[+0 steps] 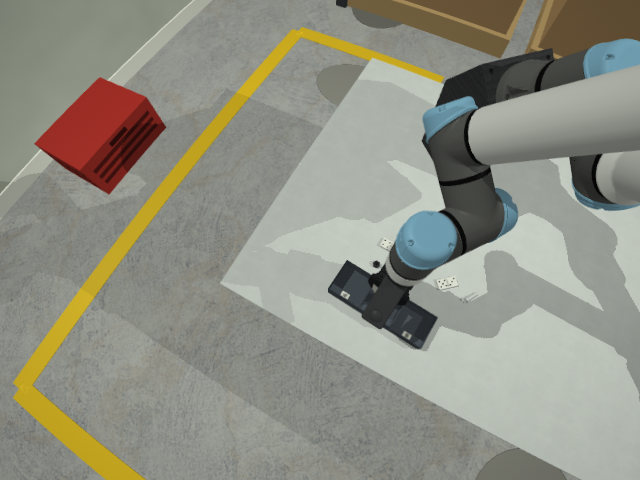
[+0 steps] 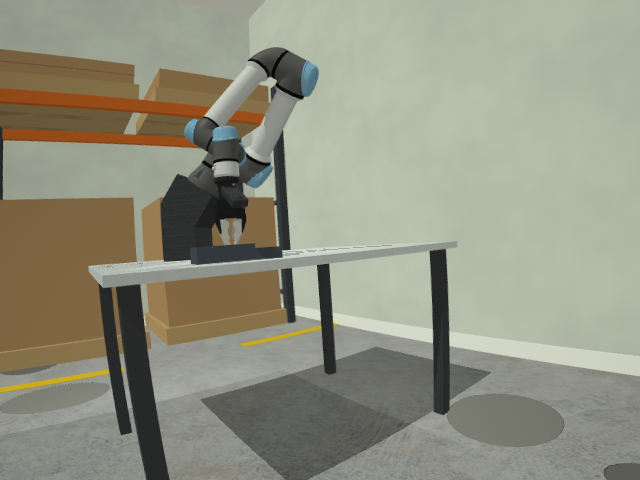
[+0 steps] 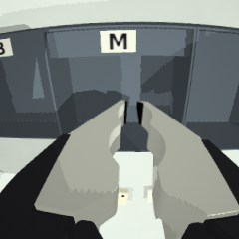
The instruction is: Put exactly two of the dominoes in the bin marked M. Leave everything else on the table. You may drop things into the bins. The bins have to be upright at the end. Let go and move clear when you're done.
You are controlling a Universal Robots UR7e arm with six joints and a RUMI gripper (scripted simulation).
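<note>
A dark row of three bins (image 1: 382, 304) stands on the white table. In the wrist view the middle bin M (image 3: 119, 80) lies straight ahead, with bin B (image 3: 25, 85) to its left. My gripper (image 3: 131, 103) hangs over the near edge of bin M. It also shows just above the bins in the exterior view (image 2: 231, 235). Its fingers are almost together and I see nothing between the tips. Two white dominoes (image 1: 385, 242) (image 1: 447, 282) lie flat on the table behind the bins. A small white piece with a dot (image 3: 121, 196) lies on the table below the fingers.
A small black object (image 1: 374, 263) lies next to the bins. Some thin small parts (image 1: 467, 297) lie near the right domino. The arm's black base block (image 2: 180, 217) stands behind the bins. A red box (image 1: 100, 134) sits on the floor off the table.
</note>
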